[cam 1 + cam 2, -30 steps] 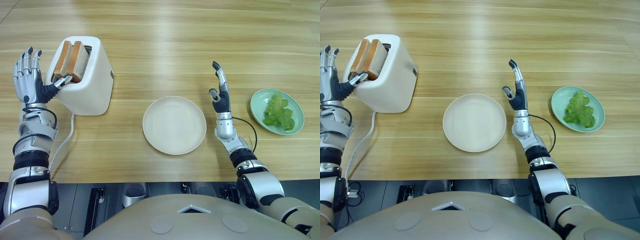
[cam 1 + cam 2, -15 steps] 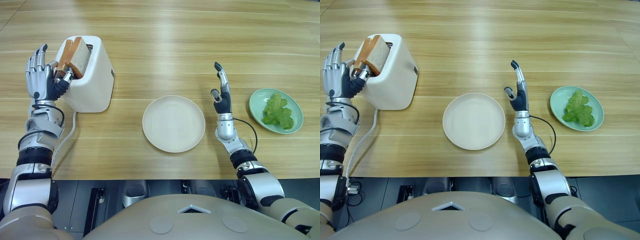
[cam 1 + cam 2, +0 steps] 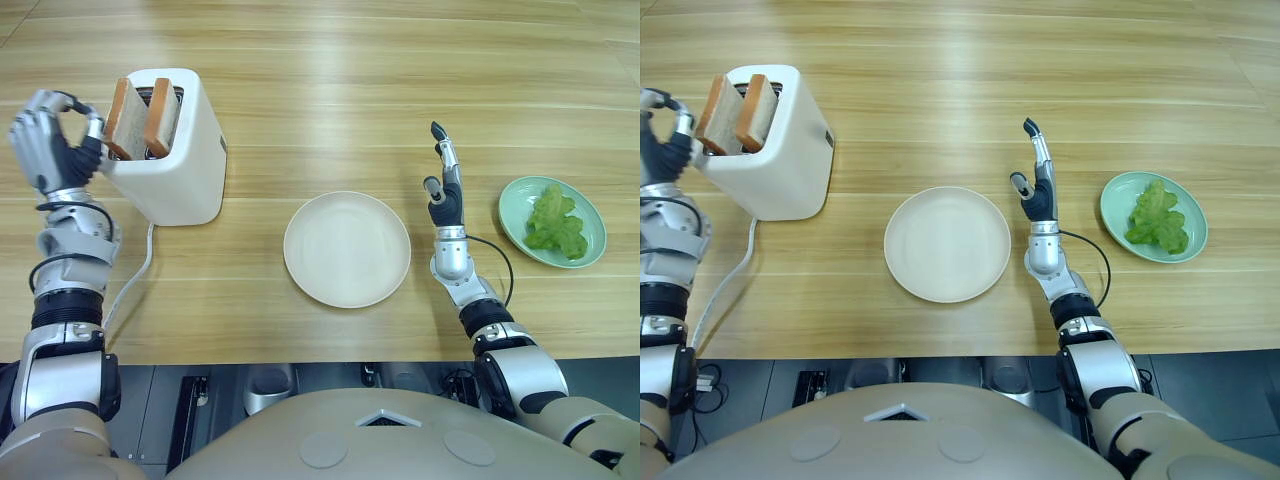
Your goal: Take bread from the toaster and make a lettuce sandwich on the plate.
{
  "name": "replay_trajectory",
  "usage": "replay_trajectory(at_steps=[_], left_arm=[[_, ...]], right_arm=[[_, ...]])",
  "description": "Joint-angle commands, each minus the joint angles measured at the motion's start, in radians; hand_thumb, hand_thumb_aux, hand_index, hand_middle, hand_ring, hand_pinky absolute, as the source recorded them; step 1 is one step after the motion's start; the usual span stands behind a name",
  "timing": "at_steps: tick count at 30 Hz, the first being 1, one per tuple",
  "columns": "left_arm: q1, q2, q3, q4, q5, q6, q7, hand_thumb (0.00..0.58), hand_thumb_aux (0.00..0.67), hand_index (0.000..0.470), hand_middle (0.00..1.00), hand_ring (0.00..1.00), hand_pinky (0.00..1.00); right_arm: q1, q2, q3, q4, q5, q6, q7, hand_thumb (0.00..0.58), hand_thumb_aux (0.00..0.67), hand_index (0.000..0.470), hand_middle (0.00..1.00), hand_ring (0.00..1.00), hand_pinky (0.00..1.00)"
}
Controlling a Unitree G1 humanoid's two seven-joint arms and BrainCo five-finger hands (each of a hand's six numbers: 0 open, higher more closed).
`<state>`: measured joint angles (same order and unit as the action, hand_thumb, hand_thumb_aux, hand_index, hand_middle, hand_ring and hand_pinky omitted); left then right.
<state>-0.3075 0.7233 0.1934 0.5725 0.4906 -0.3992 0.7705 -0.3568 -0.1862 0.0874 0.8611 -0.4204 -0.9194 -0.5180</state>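
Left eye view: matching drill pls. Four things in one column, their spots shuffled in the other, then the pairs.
Things:
1. bread slices
2. lettuce
3. plate
4. right hand

Places:
A. on the green dish at the right
B. mid-table, right of the toaster
C. upright between the plate and the green dish
D. standing in the toaster's slots

Pairs: 1-D, 2-A, 3-B, 4-C.
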Motion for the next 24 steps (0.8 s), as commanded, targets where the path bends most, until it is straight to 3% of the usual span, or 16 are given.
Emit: replay_trajectory(at_steps=[1, 9, 12, 15, 16, 17, 18, 19, 24], left_arm=[[0.024, -0.024, 0.071, -0.064, -0.058, -0.034, 0.035, 0.58, 0.67, 0.46, 1.0, 1.0, 1.0], [0.067, -0.115, 0.163, -0.297, -0.145, -0.17, 0.022, 0.58, 0.67, 0.46, 1.0, 1.0, 1.0], [0.072, -0.125, 0.139, -0.312, -0.094, -0.135, -0.019, 0.58, 0.67, 0.46, 1.0, 1.0, 1.0], [0.064, -0.106, 0.054, -0.185, 0.021, -0.075, -0.048, 0.58, 0.67, 0.46, 1.0, 1.0, 1.0], [0.064, -0.101, 0.029, -0.145, 0.055, -0.061, -0.047, 0.58, 0.67, 0.46, 0.45, 0.45, 0.45], [0.068, -0.096, 0.011, -0.112, 0.083, -0.055, -0.032, 0.566, 0.565, 0.388, 0.0, 0.0, 0.0], [0.073, -0.091, -0.002, -0.079, 0.106, -0.046, -0.011, 0.517, 0.449, 0.308, 0.0, 0.0, 0.0], [0.081, -0.087, -0.011, -0.053, 0.118, -0.04, 0.002, 0.0, 0.0, 0.0, 0.0, 0.0, 0.0], [0.145, -0.065, -0.014, -0.031, 0.155, -0.012, 0.078, 0.0, 0.0, 0.0, 0.0, 0.0, 0.0]], right_arm=[[0.009, 0.003, -0.005, -0.007, 0.01, 0.011, 0.002, 0.0, 0.0, 0.0, 0.0, 0.0, 0.0], [0.002, 0.01, -0.004, -0.003, 0.005, 0.013, -0.001, 0.0, 0.0, 0.0, 0.0, 0.0, 0.0], [0.0, 0.012, -0.004, -0.003, 0.003, 0.015, -0.004, 0.0, 0.0, 0.0, 0.0, 0.0, 0.0], [-0.002, 0.014, -0.001, -0.001, 0.001, 0.016, -0.005, 0.0, 0.0, 0.0, 0.0, 0.0, 0.0], [-0.002, 0.014, 0.0, 0.0, 0.0, 0.016, -0.005, 0.0, 0.0, 0.0, 0.0, 0.0, 0.0], [-0.001, 0.014, 0.001, 0.0, -0.001, 0.014, -0.004, 0.0, 0.0, 0.0, 0.0, 0.0, 0.0], [0.0, 0.014, 0.001, 0.0, 0.0, 0.013, -0.003, 0.0, 0.0, 0.0, 0.0, 0.0, 0.0], [0.002, 0.012, 0.0, -0.001, 0.001, 0.011, -0.002, 0.0, 0.0, 0.0, 0.0, 0.0, 0.0], [0.018, 0.003, -0.003, -0.01, 0.002, 0.005, -0.002, 0.0, 0.0, 0.0, 0.0, 0.0, 0.0]])
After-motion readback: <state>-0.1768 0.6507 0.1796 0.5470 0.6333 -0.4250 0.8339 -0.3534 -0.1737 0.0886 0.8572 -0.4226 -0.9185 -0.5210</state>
